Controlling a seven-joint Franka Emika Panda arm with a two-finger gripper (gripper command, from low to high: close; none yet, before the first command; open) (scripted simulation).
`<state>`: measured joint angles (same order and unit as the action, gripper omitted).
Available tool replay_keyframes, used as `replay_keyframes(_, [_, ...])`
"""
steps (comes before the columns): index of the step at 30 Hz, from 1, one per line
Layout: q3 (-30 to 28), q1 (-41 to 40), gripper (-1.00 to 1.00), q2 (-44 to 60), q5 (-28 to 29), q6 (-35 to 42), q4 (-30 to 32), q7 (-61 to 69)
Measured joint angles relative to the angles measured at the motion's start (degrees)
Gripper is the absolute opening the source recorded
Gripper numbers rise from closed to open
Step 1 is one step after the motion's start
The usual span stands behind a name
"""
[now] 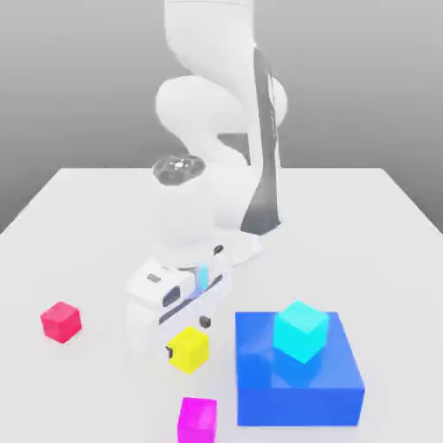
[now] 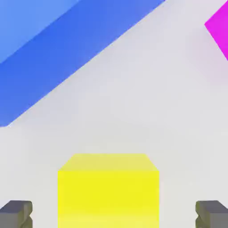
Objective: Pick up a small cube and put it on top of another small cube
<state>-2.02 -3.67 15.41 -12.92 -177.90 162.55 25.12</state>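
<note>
Magenta cube (image 1: 197,420) lies nearest the exterior camera, almost at the table's (image 1: 78,216) front edge, just beside the blue block's (image 1: 298,381) front corner. Behind it sits the yellow cube (image 1: 189,349), close to the block's side yet apart from it, with bare table between all three. Only the exterior view shows the cyan cube (image 1: 300,331) on top of the block, the arm reaching down over the yellow cube, and the red cube (image 1: 60,321) well apart toward the table's edge on that view's left, with open room around it. The hand view alone shows the gripper (image 2: 108,214) clearly: the two dark fingertips (image 2: 16,213) stand wide, one on each side of the yellow cube (image 2: 108,189), a gap of table showing between each tip and the cube, so nothing is gripped. That view also catches the block's (image 2: 67,44) edge and a corner of the magenta cube (image 2: 219,27).
</note>
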Motion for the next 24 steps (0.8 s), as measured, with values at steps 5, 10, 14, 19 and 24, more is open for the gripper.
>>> replay_keyframes(5, [0.0, 0.0, -1.0, 0.0, 0.1, 0.2, 0.0, -0.1])
replay_keyframes(10, [-3.8, 3.0, -1.0, -5.2, 3.6, 4.3, 1.1, -2.8])
replay_keyframes(14, [-6.3, 3.2, -1.0, -13.4, 11.2, 10.8, 2.7, -8.3])
replay_keyframes(19, [-13.7, -5.6, -1.0, -17.4, 14.9, 17.0, 0.3, -5.5])
replay_keyframes(24, [-19.9, -16.5, -1.0, -19.4, 16.6, 22.7, -3.5, 0.4])
